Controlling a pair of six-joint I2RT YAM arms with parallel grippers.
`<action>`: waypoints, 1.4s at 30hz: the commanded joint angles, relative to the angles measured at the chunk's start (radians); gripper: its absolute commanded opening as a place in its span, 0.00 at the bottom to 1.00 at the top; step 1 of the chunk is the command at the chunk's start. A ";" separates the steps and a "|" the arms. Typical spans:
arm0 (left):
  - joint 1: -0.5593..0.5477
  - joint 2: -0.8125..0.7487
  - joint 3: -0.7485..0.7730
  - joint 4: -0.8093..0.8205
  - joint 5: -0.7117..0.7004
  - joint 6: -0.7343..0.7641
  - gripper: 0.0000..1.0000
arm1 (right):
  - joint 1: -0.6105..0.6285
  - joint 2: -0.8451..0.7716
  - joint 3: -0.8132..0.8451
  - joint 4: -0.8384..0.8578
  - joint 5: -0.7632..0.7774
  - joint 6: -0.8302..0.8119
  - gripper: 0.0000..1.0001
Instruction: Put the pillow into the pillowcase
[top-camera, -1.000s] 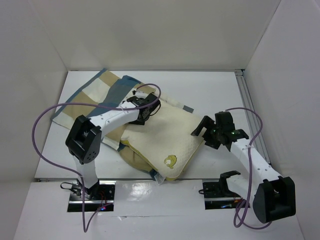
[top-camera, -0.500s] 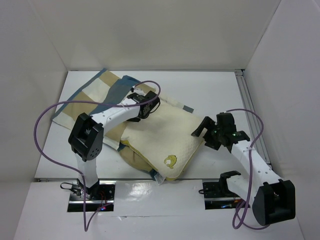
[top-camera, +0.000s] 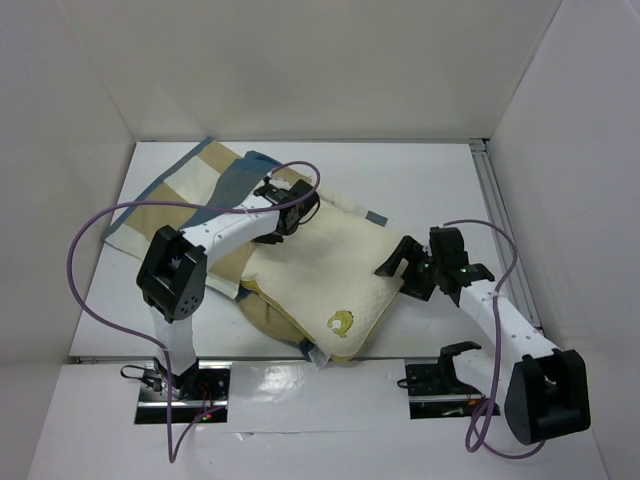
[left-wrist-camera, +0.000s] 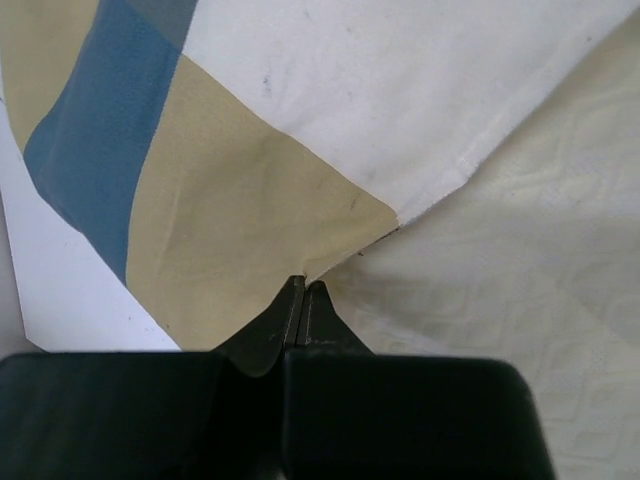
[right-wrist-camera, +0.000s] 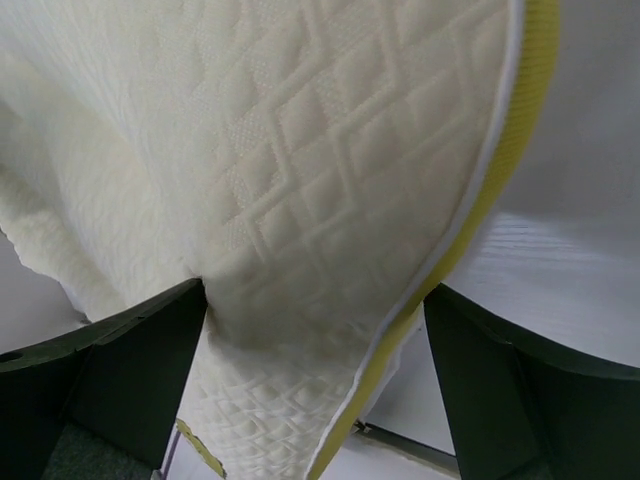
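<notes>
The cream pillow lies in the middle of the table, its yellow emblem toward the front. Its back-left part rests over the checked pillowcase, which spreads out to the back left. My left gripper is shut, its tips pinching the pillowcase at its hem, right beside the pillow. My right gripper is open at the pillow's right corner. In the right wrist view the quilted pillow with its yellow piping fills the gap between the wide-open fingers.
A metal rail runs along the table's right edge. White walls close in the back and both sides. Purple cables loop off both arms. A white tag sticks out at the pillow's front corner.
My left gripper has closed on the pillowcase's hem. My right gripper has barely moved; the pillow's right corner still sits between its open fingers.
</notes>
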 joint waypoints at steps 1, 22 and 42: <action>-0.008 -0.031 0.033 0.035 0.057 0.043 0.00 | 0.041 0.030 -0.015 0.086 -0.064 -0.018 0.95; -0.075 -0.137 0.205 0.142 0.571 0.137 0.00 | 0.443 0.119 0.201 0.157 0.125 0.057 0.00; 0.027 -0.135 0.297 -0.050 0.380 0.104 0.91 | 0.821 0.161 0.402 -0.128 0.543 -0.078 0.87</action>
